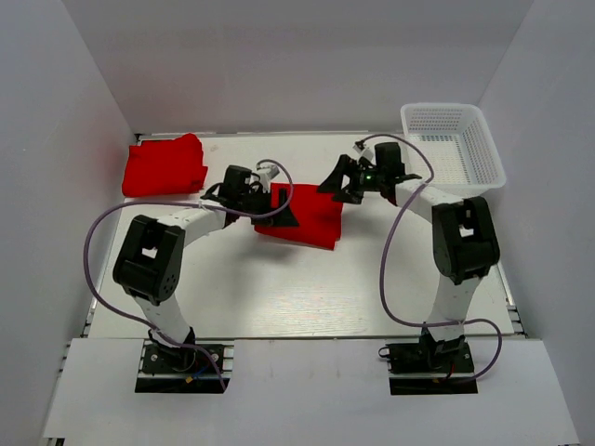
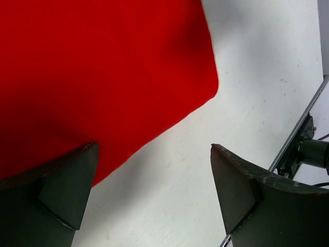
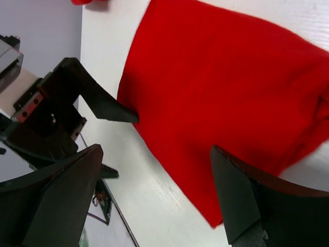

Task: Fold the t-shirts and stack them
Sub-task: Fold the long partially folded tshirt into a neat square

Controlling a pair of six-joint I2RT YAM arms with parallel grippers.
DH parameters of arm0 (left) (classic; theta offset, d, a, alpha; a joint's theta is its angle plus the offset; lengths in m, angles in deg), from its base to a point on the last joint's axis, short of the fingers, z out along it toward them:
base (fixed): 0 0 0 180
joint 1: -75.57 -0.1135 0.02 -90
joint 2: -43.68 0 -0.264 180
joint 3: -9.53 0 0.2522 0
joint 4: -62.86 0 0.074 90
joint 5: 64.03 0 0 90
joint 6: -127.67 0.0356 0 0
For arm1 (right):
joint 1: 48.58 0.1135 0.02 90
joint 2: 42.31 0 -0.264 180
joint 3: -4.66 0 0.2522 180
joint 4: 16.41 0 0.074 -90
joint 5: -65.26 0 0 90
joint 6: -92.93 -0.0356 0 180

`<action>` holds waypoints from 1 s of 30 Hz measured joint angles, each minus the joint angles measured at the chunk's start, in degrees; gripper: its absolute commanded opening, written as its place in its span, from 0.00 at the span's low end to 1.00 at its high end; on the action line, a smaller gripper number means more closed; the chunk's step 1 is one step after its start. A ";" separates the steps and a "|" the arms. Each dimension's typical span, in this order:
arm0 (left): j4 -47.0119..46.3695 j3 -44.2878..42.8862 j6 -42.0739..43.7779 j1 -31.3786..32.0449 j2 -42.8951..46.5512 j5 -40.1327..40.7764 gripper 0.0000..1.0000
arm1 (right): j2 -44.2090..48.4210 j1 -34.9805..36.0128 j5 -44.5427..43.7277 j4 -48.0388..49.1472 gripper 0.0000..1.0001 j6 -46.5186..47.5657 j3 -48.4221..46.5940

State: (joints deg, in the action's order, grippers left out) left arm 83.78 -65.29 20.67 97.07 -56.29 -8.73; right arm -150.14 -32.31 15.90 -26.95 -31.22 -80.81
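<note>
A folded red t-shirt (image 1: pixel 311 216) lies flat in the middle of the white table, filling the upper left of the left wrist view (image 2: pixel 97 77) and most of the right wrist view (image 3: pixel 226 87). A second folded red t-shirt (image 1: pixel 164 165) lies at the back left. My left gripper (image 1: pixel 282 206) hovers over the middle shirt's left edge, open, with bare table between its fingers (image 2: pixel 154 149). Over that shirt's upper right corner my right gripper (image 1: pixel 341 184) stands open, holding nothing (image 3: pixel 157 154). The left gripper's fingers (image 3: pixel 103 103) show in the right wrist view.
A white plastic mesh basket (image 1: pixel 479 153) stands at the back right, just beyond the right arm. White walls close in the table on three sides. A metal rail (image 2: pixel 300 128) runs along the table's edge.
</note>
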 measured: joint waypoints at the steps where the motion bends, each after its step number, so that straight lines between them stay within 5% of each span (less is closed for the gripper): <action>1: -0.44 0.26 -0.11 0.13 -1.01 -0.50 1.00 | -1.73 0.37 0.26 0.68 0.90 -0.52 -0.61; 10: -5.16 7.02 -0.44 0.00 -2.34 -1.33 1.00 | -11.93 1.29 0.61 2.25 0.90 -4.09 -1.22; 18: -6.60 8.39 -0.26 0.00 -1.57 -1.33 1.00 | -11.85 1.05 -0.20 1.79 0.90 -4.04 -1.44; 25: 5.22 -0.87 1.51 0.11 0.31 3.76 1.00 | -11.19 1.07 -4.90 -9.44 0.90 3.32 -11.65; 30: 12.02 -11.78 2.80 -0.72 5.29 11.69 1.00 | -2.49 0.98 -9.20 -13.81 0.90 7.78 -14.43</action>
State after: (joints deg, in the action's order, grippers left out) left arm 95.80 -77.07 23.47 96.35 -51.00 2.97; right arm -152.63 -31.33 6.70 -40.76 -23.44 -95.23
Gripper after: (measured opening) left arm 0.993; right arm 0.904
